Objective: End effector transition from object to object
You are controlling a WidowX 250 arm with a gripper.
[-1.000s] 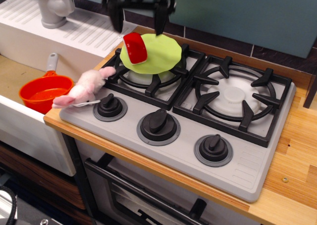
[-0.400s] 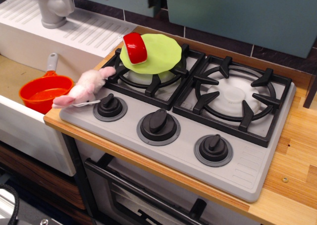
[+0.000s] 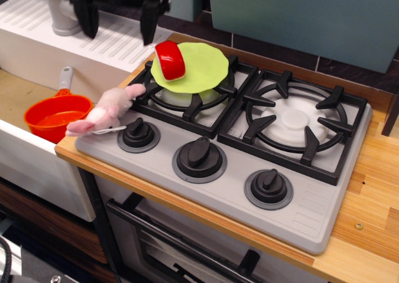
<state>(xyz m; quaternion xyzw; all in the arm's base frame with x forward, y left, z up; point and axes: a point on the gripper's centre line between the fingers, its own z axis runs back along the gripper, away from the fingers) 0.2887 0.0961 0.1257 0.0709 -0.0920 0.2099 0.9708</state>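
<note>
My black gripper [image 3: 118, 26] hangs at the top left, above the white drainboard [image 3: 93, 46] and left of the stove. Its two fingers [image 3: 150, 22] point down, set wide apart, with nothing between them. A red cup-like object [image 3: 170, 60] lies on a lime green plate [image 3: 193, 68] on the stove's rear left burner, to the right of and below the gripper. A pink plush toy [image 3: 103, 111] lies at the stove's left edge, below the gripper. An orange pot [image 3: 56, 116] with a grey handle sits in the sink.
The grey stove [image 3: 249, 171] has two black burner grates and three black knobs [image 3: 199, 157]. A grey faucet [image 3: 59, 9] stands just left of the gripper. A wooden counter [image 3: 374, 189] runs to the right. A teal wall [image 3: 299, 15] is behind.
The gripper rose from above the green plate almost out of the frame's top, then came back down further left, over the drainboard. The objects have not moved.
</note>
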